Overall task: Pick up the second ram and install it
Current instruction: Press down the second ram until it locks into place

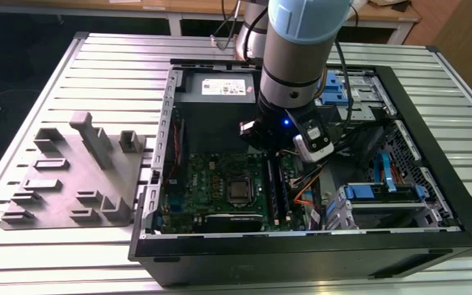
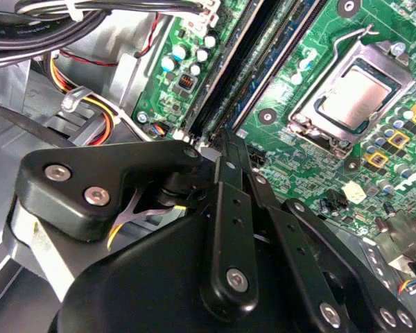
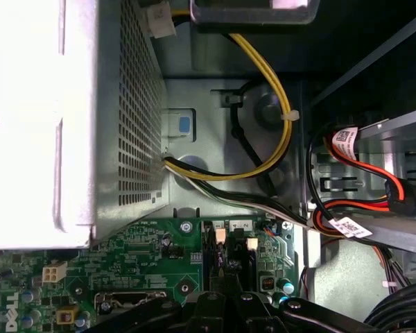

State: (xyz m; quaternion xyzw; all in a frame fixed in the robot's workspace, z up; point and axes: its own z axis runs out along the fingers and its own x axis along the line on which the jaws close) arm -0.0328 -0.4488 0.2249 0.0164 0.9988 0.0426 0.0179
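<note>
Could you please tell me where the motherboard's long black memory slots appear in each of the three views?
Exterior view: the memory slots run just to the exterior view's right of the CPU socket.
Second wrist view: the memory slots stretch away from the tool, beside the CPU socket.
First wrist view: the memory slots lie just beyond the tool.
Shared landmark: the green motherboard.

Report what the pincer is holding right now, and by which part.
Nothing. The pincer sits low over the motherboard, at the end of the long memory slots, but no memory stick is visible in its grip.
</note>
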